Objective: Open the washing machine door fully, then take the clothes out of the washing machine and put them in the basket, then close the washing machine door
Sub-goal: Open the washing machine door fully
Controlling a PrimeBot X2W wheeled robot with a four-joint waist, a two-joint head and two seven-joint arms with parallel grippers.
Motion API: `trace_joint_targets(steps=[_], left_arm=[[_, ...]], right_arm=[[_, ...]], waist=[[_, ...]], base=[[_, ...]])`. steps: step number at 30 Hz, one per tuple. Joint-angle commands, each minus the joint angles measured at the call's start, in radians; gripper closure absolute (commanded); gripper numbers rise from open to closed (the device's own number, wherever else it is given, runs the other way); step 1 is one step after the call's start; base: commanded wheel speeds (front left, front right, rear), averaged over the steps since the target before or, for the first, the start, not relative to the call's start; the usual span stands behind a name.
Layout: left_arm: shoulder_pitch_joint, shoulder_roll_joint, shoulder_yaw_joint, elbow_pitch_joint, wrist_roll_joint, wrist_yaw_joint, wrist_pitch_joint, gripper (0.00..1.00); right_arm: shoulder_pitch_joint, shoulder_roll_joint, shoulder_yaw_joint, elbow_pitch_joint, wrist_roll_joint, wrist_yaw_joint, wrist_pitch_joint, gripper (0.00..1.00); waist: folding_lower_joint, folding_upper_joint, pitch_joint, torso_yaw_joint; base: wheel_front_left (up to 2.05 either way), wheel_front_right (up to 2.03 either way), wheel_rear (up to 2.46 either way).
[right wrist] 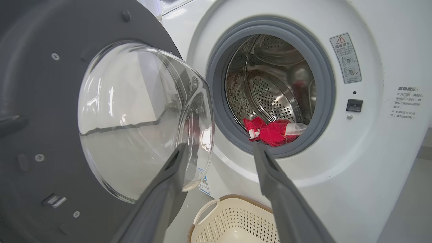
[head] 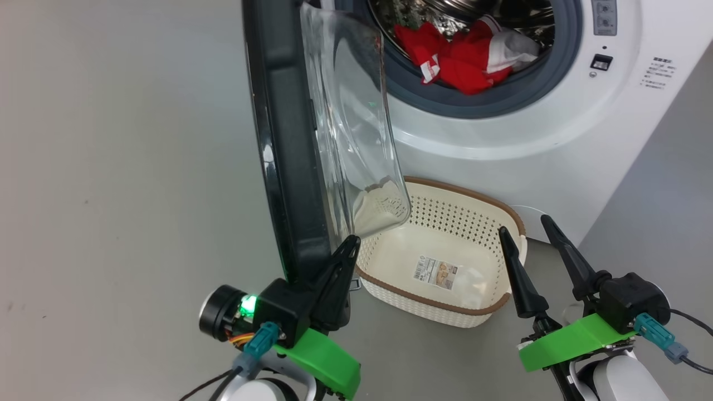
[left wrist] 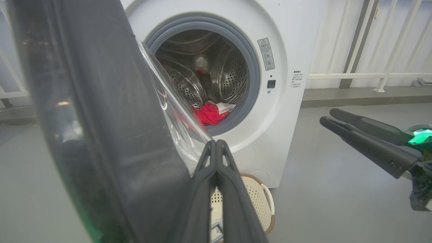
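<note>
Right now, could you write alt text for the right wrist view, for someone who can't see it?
A white washer stands with its door open to the left, red clothes lying just inside. The open right pincer points toward them, and a cream basket sits below.

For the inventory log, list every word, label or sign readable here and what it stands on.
"温馨提示": heading printed on the big white front-loading washing machine, right of its drum opening; lines beneath too small.
Grey sticker beside the opening: red warning triangle; words blurred.
Label sticker on the floor of the cream perforated plastic basket: too small to read.
Blue-bordered label low on the machine's front: too small to read.
</note>
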Motion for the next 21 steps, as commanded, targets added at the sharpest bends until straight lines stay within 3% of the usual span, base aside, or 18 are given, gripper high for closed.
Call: trace_joint_targets(steps=[1, 12, 21], left_arm=[[-0.01, 0.022, 0.052, -0.021, 0.005, 0.017, -0.011, 1.0], [0.017, 0.057, 0.085, -0.005, -0.013, 0.039, -0.009, 1.0], [0.023, 0.098, 0.152, 0.014, -0.03, 0.075, -0.032, 1.0]], right_arm=[[-0.02, 0.003, 0.023, -0.022, 0.009, 0.006, -0.006, 0.0], [-0.006, 0.003, 0.033, -0.018, 0.017, 0.006, -0.006, 0.0], [-0.005, 0.003, 0.038, -0.021, 0.009, 0.006, -0.006, 0.0]], waist=[[0.0, 0.0, -0.006, 0.011], [0.0, 0.0, -0.023, 0.054], [0.0, 0.0, -0.008, 0.049]], base=[[0.0, 0.0, 0.0], [0.0, 0.0, 0.0], [0.0, 0.0, 0.0]])
